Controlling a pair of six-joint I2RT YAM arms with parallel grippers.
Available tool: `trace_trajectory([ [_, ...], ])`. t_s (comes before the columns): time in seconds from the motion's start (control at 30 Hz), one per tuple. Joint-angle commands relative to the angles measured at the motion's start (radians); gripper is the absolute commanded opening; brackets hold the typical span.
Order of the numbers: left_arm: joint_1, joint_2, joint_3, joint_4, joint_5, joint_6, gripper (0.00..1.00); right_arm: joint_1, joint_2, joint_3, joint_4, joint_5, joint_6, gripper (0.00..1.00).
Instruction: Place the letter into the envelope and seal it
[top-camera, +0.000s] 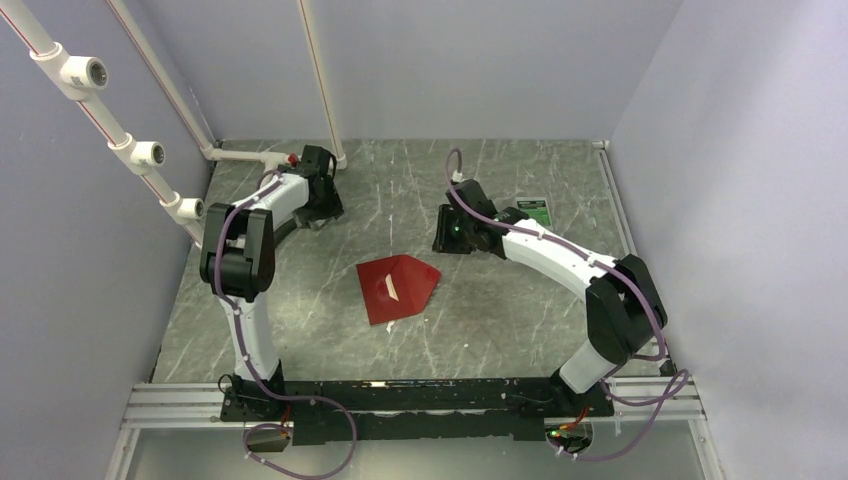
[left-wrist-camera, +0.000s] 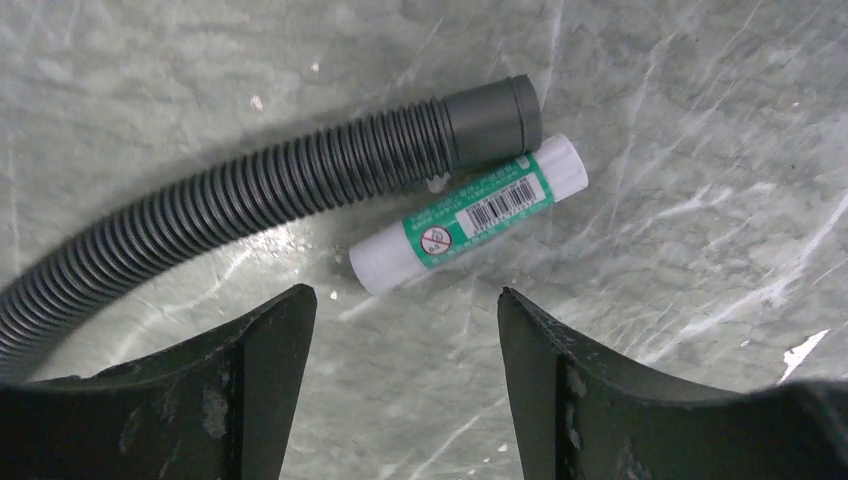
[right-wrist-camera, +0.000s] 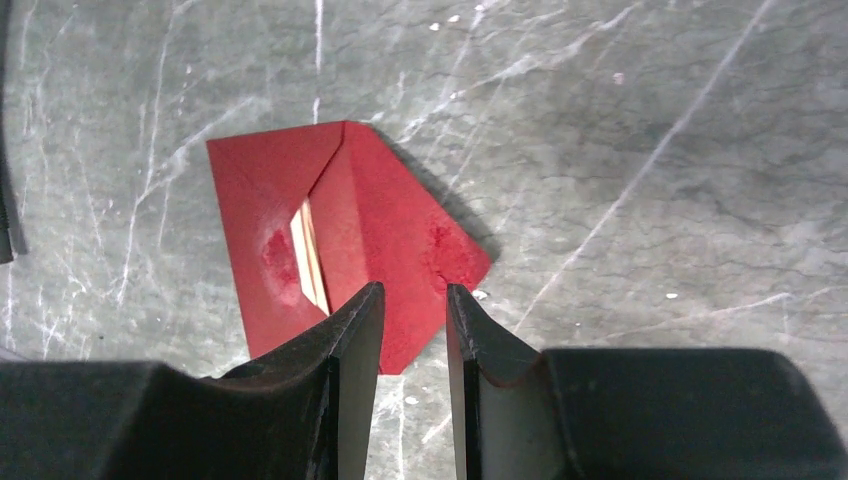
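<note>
The dark red envelope (top-camera: 397, 287) lies flat in the middle of the table, its pointed flap open to the right. In the right wrist view the envelope (right-wrist-camera: 350, 230) shows a narrow slit where a pale strip of the letter (right-wrist-camera: 308, 255) peeks out; the rest of the letter is hidden inside. My right gripper (right-wrist-camera: 415, 290) hovers just behind the envelope's far right edge, its jaws a narrow gap apart with nothing between them. My left gripper (left-wrist-camera: 405, 295) is open at the far left of the table, above bare tabletop, just short of a white-and-green glue stick (left-wrist-camera: 468, 212).
A dark corrugated hose (left-wrist-camera: 250, 200) curves beside the glue stick, its end touching it. A small white-and-green box (top-camera: 535, 212) lies at the back right. White pipes (top-camera: 150, 155) stand along the left wall. The right gripper (top-camera: 447, 235) is behind the envelope, the left gripper (top-camera: 322, 205) near the back left corner.
</note>
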Motion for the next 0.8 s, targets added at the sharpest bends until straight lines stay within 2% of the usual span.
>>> trace_trajectory([
  [0.0, 0.008, 0.000, 0.040, 0.076, 0.078, 0.232, 0.73, -0.045, -0.011, -0.018, 0.025, -0.036, -0.015, 0.33],
  [0.3, 0.017, 0.084, 0.075, 0.056, 0.191, 0.412, 0.74, -0.085, 0.017, -0.008, 0.025, -0.073, -0.013, 0.32],
  [0.47, 0.017, 0.088, 0.073, 0.074, 0.270, 0.433, 0.67, -0.088, 0.021, -0.011, 0.024, -0.082, -0.007, 0.32],
  [0.57, 0.017, 0.105, 0.085, 0.064, 0.249, 0.417, 0.62, -0.089, 0.021, -0.016, 0.026, -0.088, -0.002, 0.31],
  [0.77, 0.016, 0.131, 0.117, 0.062, 0.239, 0.417, 0.60, -0.090, 0.013, -0.030, 0.022, -0.096, 0.004, 0.31],
])
